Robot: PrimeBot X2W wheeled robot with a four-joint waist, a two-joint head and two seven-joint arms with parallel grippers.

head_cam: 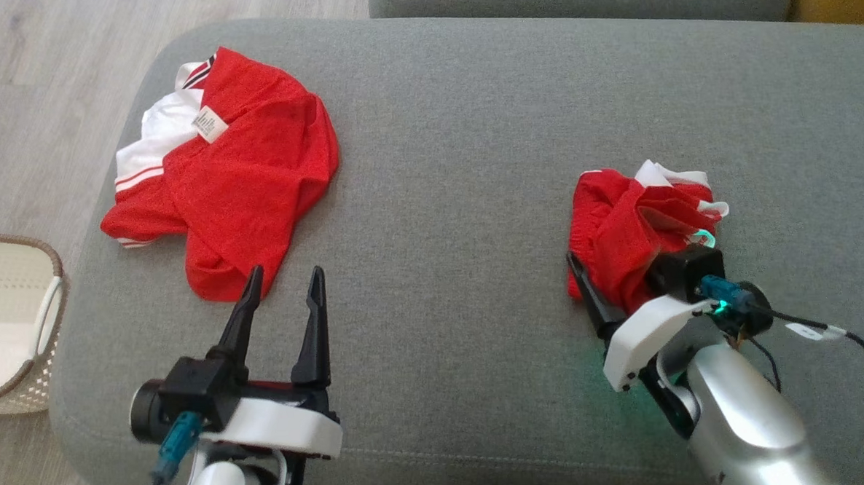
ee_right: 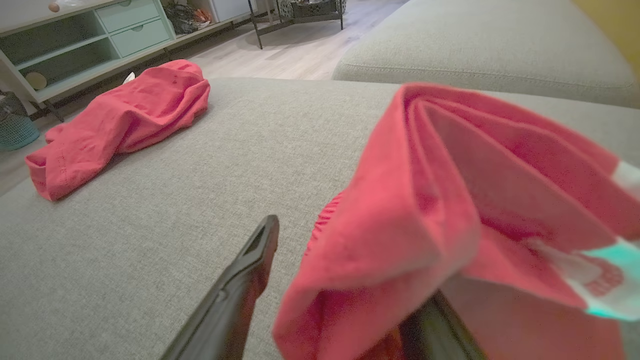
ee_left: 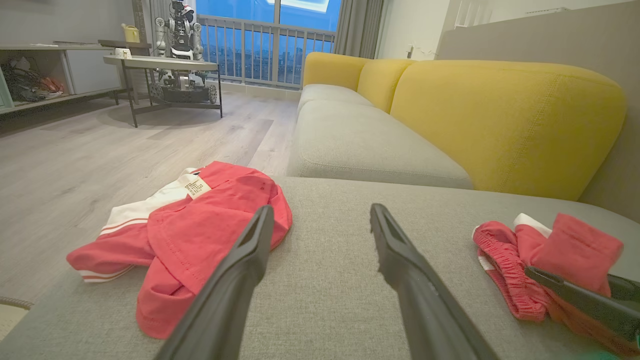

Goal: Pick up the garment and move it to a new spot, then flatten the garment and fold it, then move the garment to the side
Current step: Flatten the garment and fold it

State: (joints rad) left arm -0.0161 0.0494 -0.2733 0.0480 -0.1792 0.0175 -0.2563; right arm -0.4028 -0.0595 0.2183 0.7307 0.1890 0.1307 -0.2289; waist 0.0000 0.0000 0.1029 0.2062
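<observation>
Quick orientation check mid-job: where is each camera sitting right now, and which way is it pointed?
Head view: high, looking down on the grey sofa seat; left gripper lower left, right gripper lower right at the red shorts.
Left wrist view: low over the seat, facing the yellow sofa back; own two fingers spread.
Right wrist view: low, facing the shelf unit; shorts draped over one own finger.
Shared: all three show the red-and-white shirt and the shorts.

Grey sofa (head_cam: 470, 124), pale wooden floor (head_cam: 31, 70)
</observation>
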